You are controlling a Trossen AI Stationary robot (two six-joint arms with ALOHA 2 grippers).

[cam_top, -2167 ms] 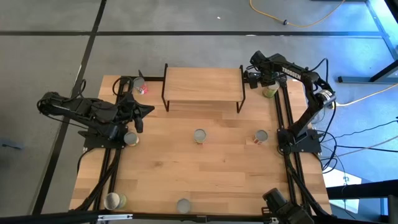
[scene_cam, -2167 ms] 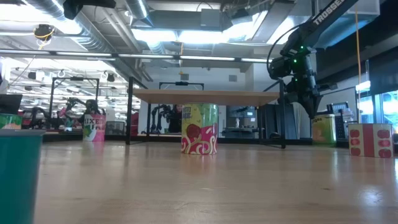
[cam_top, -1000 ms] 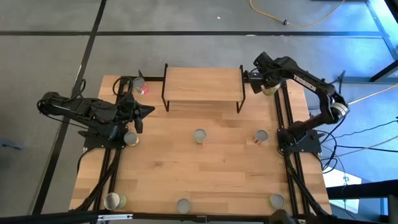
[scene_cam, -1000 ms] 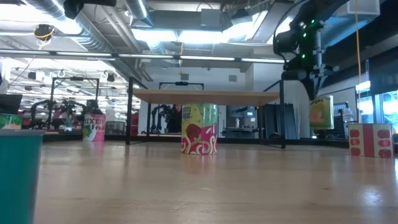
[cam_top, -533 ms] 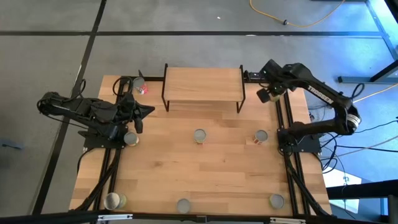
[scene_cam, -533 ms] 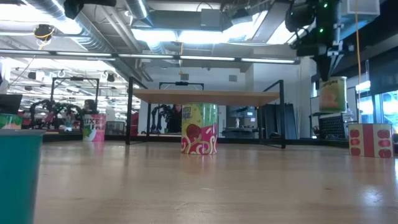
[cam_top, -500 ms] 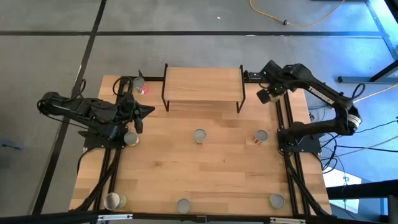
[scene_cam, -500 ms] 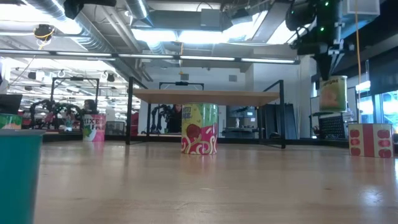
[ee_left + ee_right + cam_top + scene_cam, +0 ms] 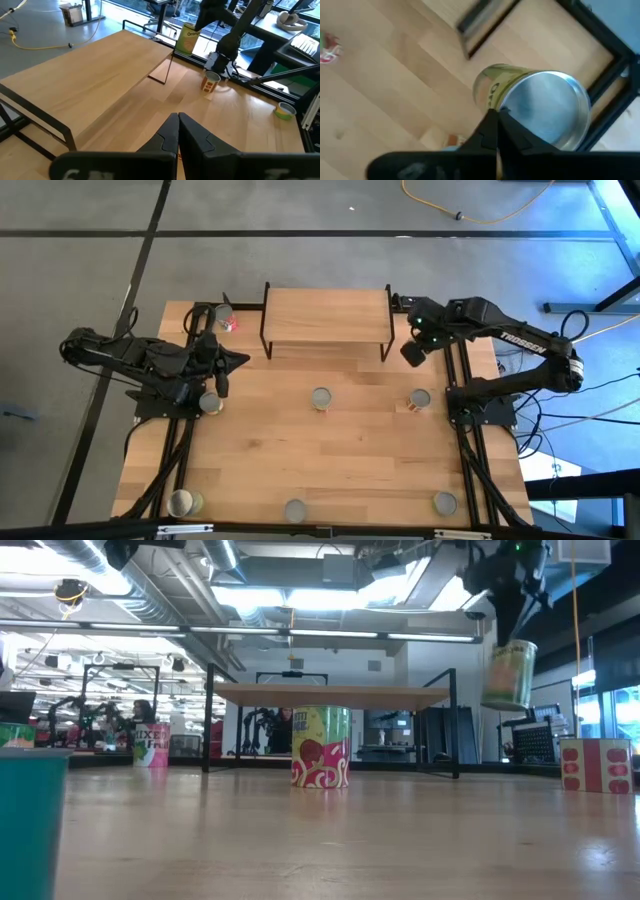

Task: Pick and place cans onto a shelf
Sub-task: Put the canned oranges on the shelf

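From above, I see the right gripper [image 9: 412, 350] in the air just beside the right end of the shelf [image 9: 325, 314], over the worktop [image 9: 320, 460]. Its fingers are closed on a can [image 9: 411, 352] that is mostly hidden from this side. Other cans stand on the worktop well apart from these fingers: one in the middle [image 9: 320, 397], one with red label [image 9: 419, 399] near the right arm base, one near the back left corner [image 9: 226, 322], and three along the front edge [image 9: 181, 502] [image 9: 294, 509] [image 9: 443, 502]. The left gripper [image 9: 218, 358] waits over the left side of the worktop, and one more can [image 9: 210, 402] stands just beside it.

At worktop level, the held can [image 9: 506, 675] hangs tilted under the right fingers, clearly above the worktop and about at the height of the shelf board [image 9: 330, 692]. The green and pink can [image 9: 321, 746] stands in front of the shelf, and the red dotted one [image 9: 597, 764] is at the far right.

Through the left wrist camera, the left fingers [image 9: 170, 135] are pressed together with nothing between them. Ahead of them lies the shelf board [image 9: 85, 80], and beyond it the yellow-green can [image 9: 187, 39] hangs in the right gripper.

Through the right wrist camera, the right fingers [image 9: 492, 127] hold the rim of the can [image 9: 540, 107], whose silver top faces the camera.
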